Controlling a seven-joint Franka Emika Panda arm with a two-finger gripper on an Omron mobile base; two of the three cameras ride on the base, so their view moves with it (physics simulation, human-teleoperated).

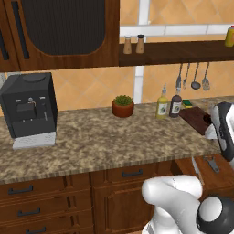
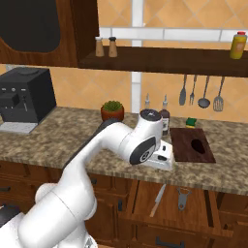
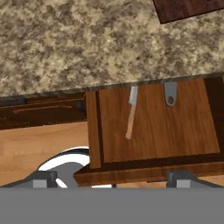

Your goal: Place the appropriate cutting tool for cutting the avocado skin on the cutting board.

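The white arm [image 2: 104,145] rises from the base, bends at the elbow and reaches out over the front edge of the worktop [image 2: 63,140], with the hand turned down above an open drawer [image 2: 169,203]. In the hand view the two tips of the claw [image 3: 113,177] stand well apart at the bottom, spread wide with nothing between them, hanging clear above the drawer's near edge and touching nothing.

One knife [image 3: 131,112] lies in the drawer, its pale blade toward the worktop edge and its light handle pointing away from it. One stubby grey metal tool [image 3: 170,94] with a ring end lies beside it, apart from it. The right base view shows both in the drawer too: the knife [image 2: 158,199] to the left, the tool [image 2: 183,198] to the right.

One board [image 2: 192,145] lies flat on the worktop above the drawer, with one dark avocado [image 2: 197,145] resting on it. Behind it stand two bottles [image 1: 168,104] and a green sponge [image 2: 191,121]. Also on the worktop are one potted plant [image 2: 112,111] and one black coffee machine [image 1: 29,109]. Four utensils [image 2: 201,92] hang on the wall, and two shakers [image 2: 105,47] and one yellow bottle [image 2: 237,45] stand on the shelf.
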